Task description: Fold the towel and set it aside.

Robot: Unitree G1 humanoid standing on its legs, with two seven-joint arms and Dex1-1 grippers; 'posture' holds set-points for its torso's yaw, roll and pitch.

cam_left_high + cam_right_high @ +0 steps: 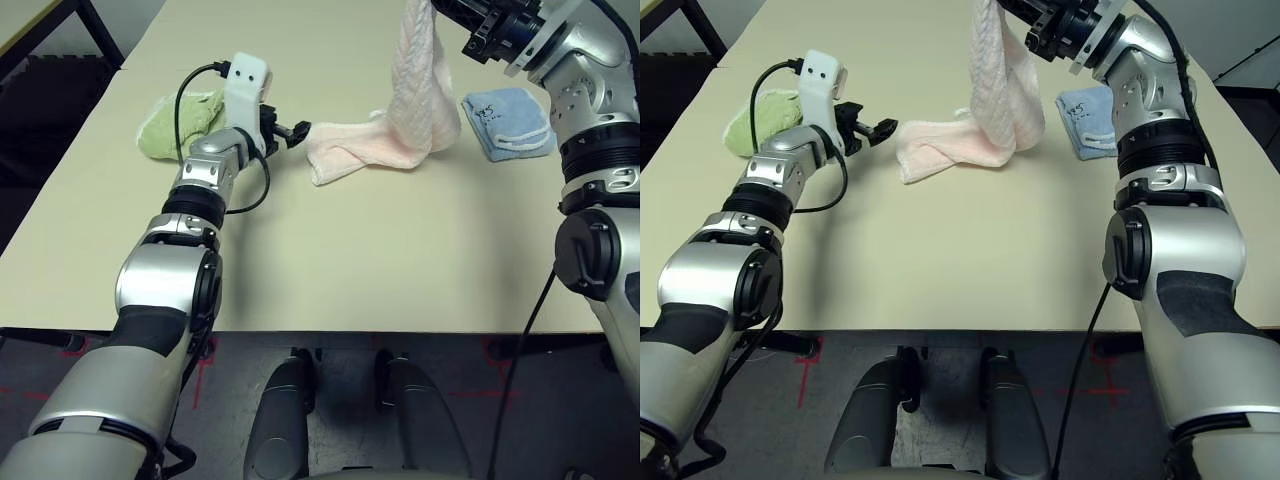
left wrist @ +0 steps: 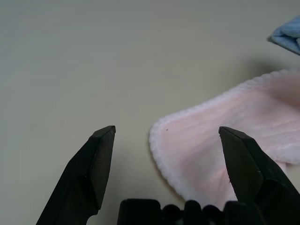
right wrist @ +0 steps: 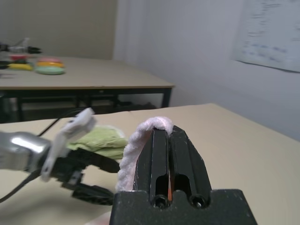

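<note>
Pink towel (image 1: 400, 130) is hanging from R gripper (image 3: 169, 140), whose fingers are pinching its top edge above the table (image 1: 400, 260); lower end is trailing on the tabletop btwn green cloth (image 1: 180, 122) & blue cloth (image 1: 508, 120). L gripper (image 2: 166, 140) is gaping wide beside towel's free corner.

beige table (image 1: 400, 270), dark floor (image 1: 40, 120), second table (image 3: 93, 77) by pale wall (image 3: 197, 42).

Layout: three cloths in a row across the far half of the table (image 1: 400, 280).
The towel (image 1: 395, 140) lies at centre, one end lifted at 12 o'clock and the other trailing along the table toward 9 o'clock. A second cloth (image 1: 185, 122) lies well apart at 9 o'clock; a third cloth (image 1: 508, 122) lies just beside the towel at 3 o'clock.
</note>
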